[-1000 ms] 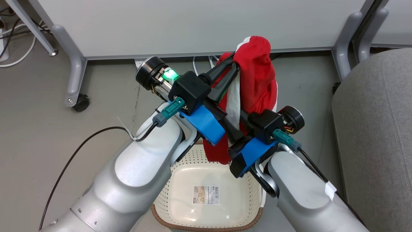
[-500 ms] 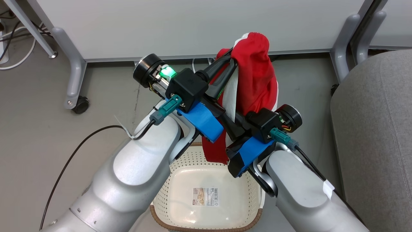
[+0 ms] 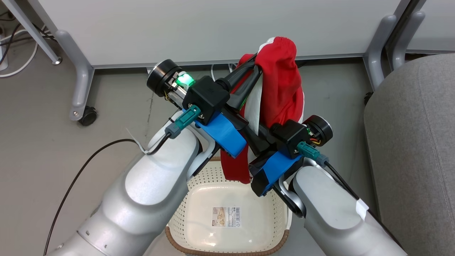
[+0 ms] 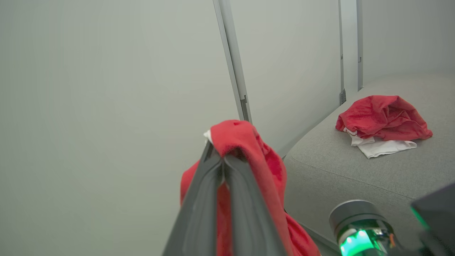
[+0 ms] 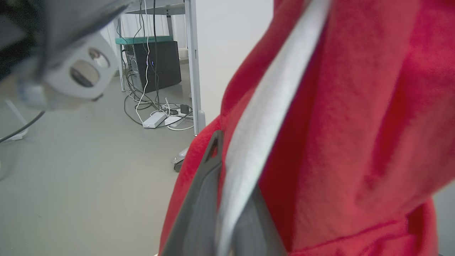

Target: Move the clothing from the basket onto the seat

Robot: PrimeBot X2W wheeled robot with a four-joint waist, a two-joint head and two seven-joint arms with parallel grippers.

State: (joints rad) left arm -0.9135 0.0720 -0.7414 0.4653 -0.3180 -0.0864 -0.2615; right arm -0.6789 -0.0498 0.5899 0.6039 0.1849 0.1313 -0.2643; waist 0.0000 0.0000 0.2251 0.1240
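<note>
Grey flooring (image 3: 53, 142) is lying beneath the basket (image 3: 213, 174); I am holding the clothing (image 3: 282, 81) above it, left gripper (image 4: 217, 153) and right gripper (image 5: 220, 160) both clamped on it. The seat (image 3: 412, 142) is lying rightward, nearer my right arm.

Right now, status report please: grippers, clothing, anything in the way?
Left gripper, right gripper both shut on red garment, hanging over basket. Second garment lies on seat. Nothing seen blocking path to seat.
</note>
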